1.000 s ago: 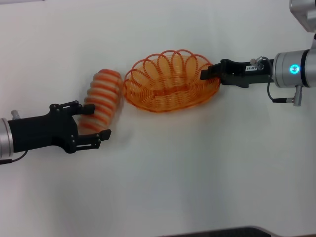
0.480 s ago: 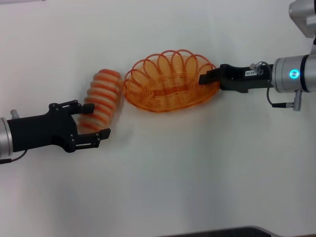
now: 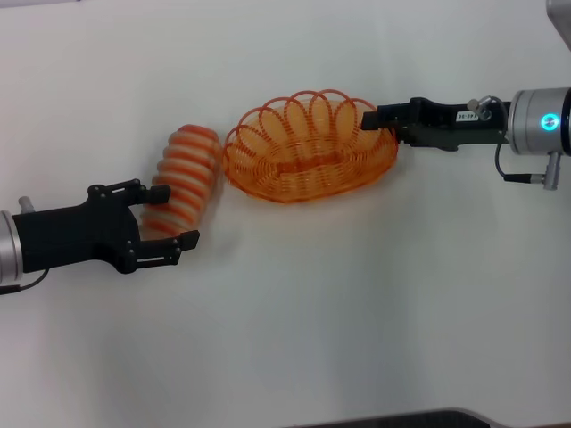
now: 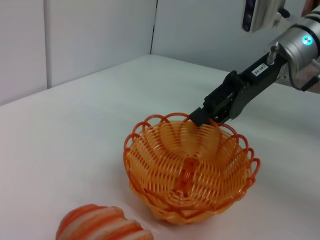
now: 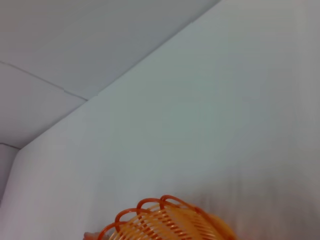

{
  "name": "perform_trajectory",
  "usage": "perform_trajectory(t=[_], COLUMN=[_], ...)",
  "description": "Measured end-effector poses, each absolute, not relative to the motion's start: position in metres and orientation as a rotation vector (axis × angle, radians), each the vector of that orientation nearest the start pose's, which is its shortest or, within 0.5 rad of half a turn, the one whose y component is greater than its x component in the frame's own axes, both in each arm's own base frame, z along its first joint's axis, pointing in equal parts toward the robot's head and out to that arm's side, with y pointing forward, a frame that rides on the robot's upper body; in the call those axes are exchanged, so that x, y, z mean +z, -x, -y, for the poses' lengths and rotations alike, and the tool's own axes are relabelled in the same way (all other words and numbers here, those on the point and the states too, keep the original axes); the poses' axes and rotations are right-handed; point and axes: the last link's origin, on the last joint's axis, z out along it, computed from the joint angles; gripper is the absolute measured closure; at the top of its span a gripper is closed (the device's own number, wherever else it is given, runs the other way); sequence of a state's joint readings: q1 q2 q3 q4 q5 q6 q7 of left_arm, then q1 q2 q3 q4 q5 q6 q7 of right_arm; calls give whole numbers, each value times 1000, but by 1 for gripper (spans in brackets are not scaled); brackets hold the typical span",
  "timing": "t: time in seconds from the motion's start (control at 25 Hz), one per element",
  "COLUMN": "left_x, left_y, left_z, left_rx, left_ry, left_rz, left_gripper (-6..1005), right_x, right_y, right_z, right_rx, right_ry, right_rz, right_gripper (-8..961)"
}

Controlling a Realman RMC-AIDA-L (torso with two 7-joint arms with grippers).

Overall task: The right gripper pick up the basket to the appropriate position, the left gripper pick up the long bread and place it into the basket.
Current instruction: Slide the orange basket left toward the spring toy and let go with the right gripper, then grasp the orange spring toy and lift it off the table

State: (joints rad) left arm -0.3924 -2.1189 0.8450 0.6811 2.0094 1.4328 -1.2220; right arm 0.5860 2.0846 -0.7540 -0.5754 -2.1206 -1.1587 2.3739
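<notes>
Right tool (image 3: 369, 119) higher off basket (image 3: 308, 147) rim than before.

One basket (image 3: 308, 153), one long bread (image 3: 183, 178), two grippers: left gripper (image 3: 168, 217), right gripper (image 3: 373, 119).

Light was bright and even, falling from above; the white bench (image 3: 294, 339) showed only faint, soft shadows and no glare. The head view was sharp. In the right wrist view the basket (image 5: 165, 222) looked smeared and soft.
</notes>
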Motion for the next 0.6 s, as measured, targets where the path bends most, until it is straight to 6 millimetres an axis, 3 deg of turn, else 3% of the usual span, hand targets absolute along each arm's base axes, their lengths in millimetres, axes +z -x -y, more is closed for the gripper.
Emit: perform_trajectory(t=[0.16, 0.44, 0.6], left_x=[-33, -30, -25], left_y=[297, 299, 303], left_z=[-295, -297, -299], left_rx=[-480, -492, -541], left_ry=[2758, 2719, 2644], left_rz=[532, 552, 604], left_gripper=[191, 192, 192], right_x=[-21, 7, 27], right_y=[-294, -303, -306], right_z=[-364, -358, -350], right_rx=[589, 682, 813], right_ry=[2032, 1994, 1995], right_rz=[-1891, -1845, -1749], right_gripper=[428, 248, 250])
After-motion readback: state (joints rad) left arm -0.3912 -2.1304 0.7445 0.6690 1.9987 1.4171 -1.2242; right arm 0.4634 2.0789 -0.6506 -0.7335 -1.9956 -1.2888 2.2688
